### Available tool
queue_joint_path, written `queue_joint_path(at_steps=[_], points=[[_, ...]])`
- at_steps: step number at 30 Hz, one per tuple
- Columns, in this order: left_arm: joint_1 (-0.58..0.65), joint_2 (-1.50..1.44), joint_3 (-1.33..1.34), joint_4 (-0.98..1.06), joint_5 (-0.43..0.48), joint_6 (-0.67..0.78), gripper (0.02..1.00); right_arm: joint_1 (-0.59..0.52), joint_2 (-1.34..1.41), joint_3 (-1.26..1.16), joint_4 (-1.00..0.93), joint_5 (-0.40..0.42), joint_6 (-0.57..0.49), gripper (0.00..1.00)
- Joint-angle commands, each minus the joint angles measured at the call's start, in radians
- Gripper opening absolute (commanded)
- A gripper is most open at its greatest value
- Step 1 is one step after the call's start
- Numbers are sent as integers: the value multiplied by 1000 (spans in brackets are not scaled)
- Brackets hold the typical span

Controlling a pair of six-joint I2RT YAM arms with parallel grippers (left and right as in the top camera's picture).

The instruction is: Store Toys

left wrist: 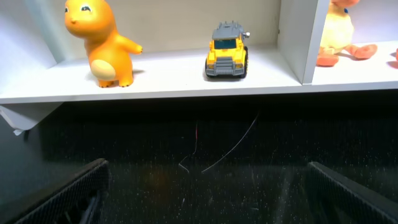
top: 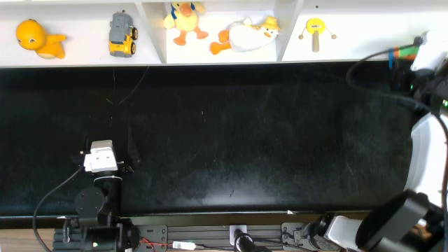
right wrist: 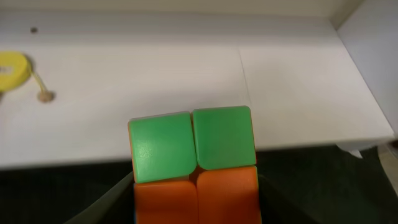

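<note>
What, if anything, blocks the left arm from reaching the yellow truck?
Probably nothing, so yes: the left pincer is open and empty, the yellow truck stands straight ahead, and only bare mat lies between.

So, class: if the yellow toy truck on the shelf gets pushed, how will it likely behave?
The yellow toy truck stands on wheels, so it would probably roll. It looks like hard plastic, likely stiff and light.
</note>
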Motion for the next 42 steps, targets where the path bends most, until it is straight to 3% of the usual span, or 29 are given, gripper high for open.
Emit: queue_joint_path(at_steps=[1, 16, 17, 18, 22, 26, 32, 35, 38, 42], points=[[-3, -10, -1, -1, -11, -3, 998, 59, 137, 161, 6, -7, 72, 472], [-3, -10, -1, -1, -11, -3, 998, 109, 375, 381, -39, -6, 82, 492], [-3, -10, -1, -1, -11, -3, 996, 109, 378, 381, -41, -6, 82, 627], [-3, -10, -1, -1, -11, -3, 998, 109, 380, 381, -49, -3, 83, 998], [-3, -10, -1, -1, -12, -3, 998, 112, 371, 381, -85, 28, 95, 998], [-3, -10, -1, -1, -11, -3, 998, 152, 288, 316, -174, 167, 94, 996], [-3, -10, -1, -1, -11, -3, 996, 230, 28, -57, -92, 321, 94, 998], [-3, -10, -1, -1, -12, -3, 998, 262, -139, -261, -50, 322, 128, 998], [-3, -10, -1, -1, -11, -3, 998, 351, -360, -520, 139, 322, 276, 998], [-3, -10, -1, -1, -11, -3, 998, 503, -562, -769, 400, 329, 289, 998]])
